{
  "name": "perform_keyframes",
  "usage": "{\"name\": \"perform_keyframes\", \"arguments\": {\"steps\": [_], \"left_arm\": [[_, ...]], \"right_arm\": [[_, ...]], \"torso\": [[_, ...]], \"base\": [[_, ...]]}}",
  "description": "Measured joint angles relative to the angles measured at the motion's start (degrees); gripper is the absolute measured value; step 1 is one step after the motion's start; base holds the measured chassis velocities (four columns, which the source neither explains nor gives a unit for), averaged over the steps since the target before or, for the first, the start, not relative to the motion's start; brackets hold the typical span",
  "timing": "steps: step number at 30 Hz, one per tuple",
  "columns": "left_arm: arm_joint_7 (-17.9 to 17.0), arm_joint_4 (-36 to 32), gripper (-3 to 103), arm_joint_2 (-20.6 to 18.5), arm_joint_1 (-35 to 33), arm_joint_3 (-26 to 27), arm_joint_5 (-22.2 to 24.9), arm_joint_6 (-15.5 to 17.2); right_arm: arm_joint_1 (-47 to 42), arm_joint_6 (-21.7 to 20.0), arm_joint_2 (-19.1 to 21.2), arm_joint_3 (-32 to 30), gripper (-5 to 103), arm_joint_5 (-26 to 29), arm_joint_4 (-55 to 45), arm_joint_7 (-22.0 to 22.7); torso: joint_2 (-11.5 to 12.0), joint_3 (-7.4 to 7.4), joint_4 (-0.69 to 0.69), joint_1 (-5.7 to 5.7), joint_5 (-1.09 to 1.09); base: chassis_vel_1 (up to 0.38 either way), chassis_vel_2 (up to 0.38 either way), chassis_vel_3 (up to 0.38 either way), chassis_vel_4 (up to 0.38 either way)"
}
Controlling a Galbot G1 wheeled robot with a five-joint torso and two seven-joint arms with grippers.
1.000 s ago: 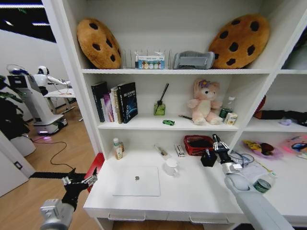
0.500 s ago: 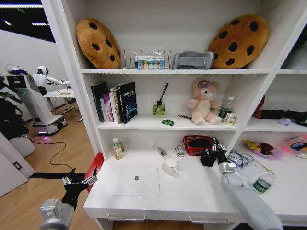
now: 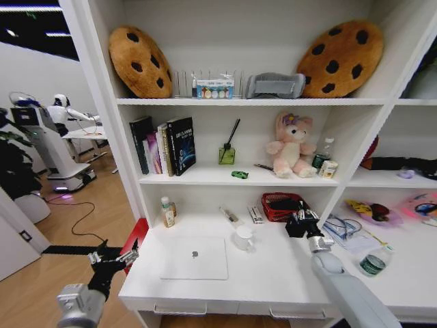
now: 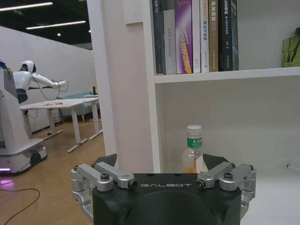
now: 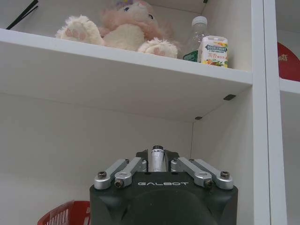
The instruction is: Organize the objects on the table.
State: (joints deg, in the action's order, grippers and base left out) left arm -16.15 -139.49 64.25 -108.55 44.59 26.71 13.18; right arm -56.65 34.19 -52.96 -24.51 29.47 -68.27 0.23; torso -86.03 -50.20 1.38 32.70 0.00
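On the white table [image 3: 273,277] lies a silver laptop [image 3: 194,258], with a white cup [image 3: 243,239] beside it. A green-labelled bottle [image 3: 167,212] stands at the back left; the left wrist view shows this bottle [image 4: 193,151] too. A pen [image 3: 230,216] and a small silver item [image 3: 255,214] lie near the back wall. My right gripper [image 3: 301,219] hovers in front of the red basket [image 3: 276,207], shut on a white pen. In the right wrist view that gripper [image 5: 158,161] is closed around a black-tipped white pen. My left gripper [image 3: 113,258] hangs open off the table's left end.
A green toy [image 3: 240,175], a plush bunny [image 3: 290,145] and books [image 3: 164,145] sit on the shelf above. Cables and glasses [image 3: 343,227] and a lying bottle [image 3: 374,262] are to the right. Another robot [image 3: 51,147] stands far left.
My right gripper has drawn back a little from the red basket, toward me and slightly left, still holding the white pen. The left arm has not moved.
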Motion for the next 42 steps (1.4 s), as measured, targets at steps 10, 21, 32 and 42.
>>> {"name": "perform_keyframes", "arguments": {"steps": [10,21,32,42], "left_arm": [[0.0,0.0,100,0.0,0.0,0.0,0.0,0.0],[0.0,0.0,100,0.0,0.0,0.0,0.0,0.0],[0.0,0.0,100,0.0,0.0,0.0,0.0,0.0],[0.0,0.0,100,0.0,0.0,0.0,0.0,0.0]], "right_arm": [[-3.5,-1.8,0.9,-3.5,58,-0.2,-4.9,0.0],[-40.9,-26.9,-0.8,-24.6,96,-0.1,-44.0,13.6],[-64.5,-16.9,-14.3,-36.5,100,-3.0,-52.0,11.3],[-64.6,-15.4,-20.6,-38.9,100,-0.1,-56.9,9.9]], "torso": [[0.0,0.0,-0.01,0.0,0.02],[0.0,0.01,0.03,0.0,0.02],[0.0,0.0,0.01,0.0,0.01],[0.0,0.0,-0.01,0.01,-0.02]], "base": [[0.0,0.0,0.0,0.0],[0.0,0.0,0.0,0.0],[0.0,0.0,0.0,0.0],[0.0,0.0,0.0,0.0]]}}
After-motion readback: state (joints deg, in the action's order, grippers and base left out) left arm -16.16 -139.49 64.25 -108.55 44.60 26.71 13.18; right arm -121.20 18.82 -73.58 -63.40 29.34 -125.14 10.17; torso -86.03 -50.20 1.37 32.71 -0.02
